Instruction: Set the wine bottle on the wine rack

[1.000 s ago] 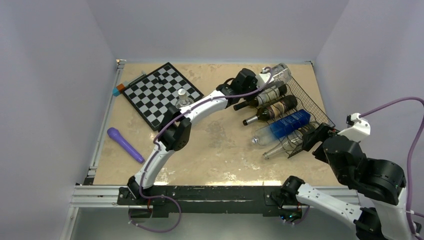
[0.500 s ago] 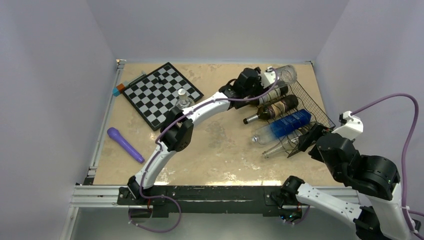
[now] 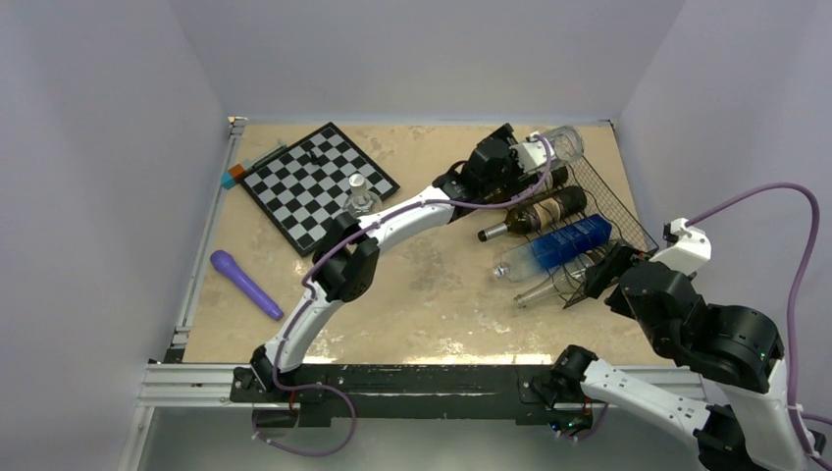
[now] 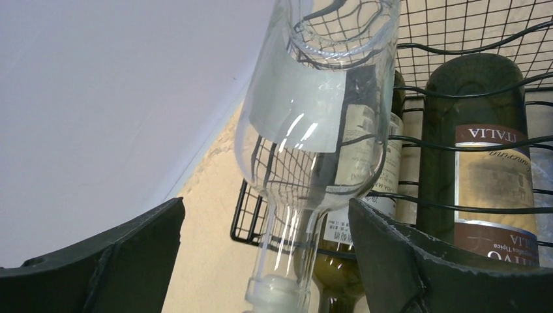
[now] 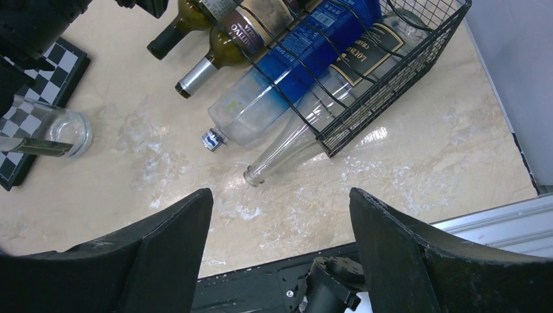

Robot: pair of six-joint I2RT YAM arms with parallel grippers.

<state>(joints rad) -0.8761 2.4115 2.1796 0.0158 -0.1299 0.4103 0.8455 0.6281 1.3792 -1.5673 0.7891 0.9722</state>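
A clear wine bottle lies tilted at the far top edge of the black wire wine rack, base toward the back wall. In the left wrist view this wine bottle rests against the wine rack's mesh, and its neck and white cap run down between my fingers. My left gripper is open, with a gap on each side of the neck. My right gripper is open and holds nothing, just in front of the wine rack's near corner.
Two dark bottles, a blue-labelled bottle and a clear bottle lie in the rack, necks pointing left. A chessboard with a small glass sits far left. A purple object lies near the left edge.
My left gripper has opened off the clear bottle's neck, and the bottle stays on the rack's top edge. The right arm shifted slightly left, then held still.
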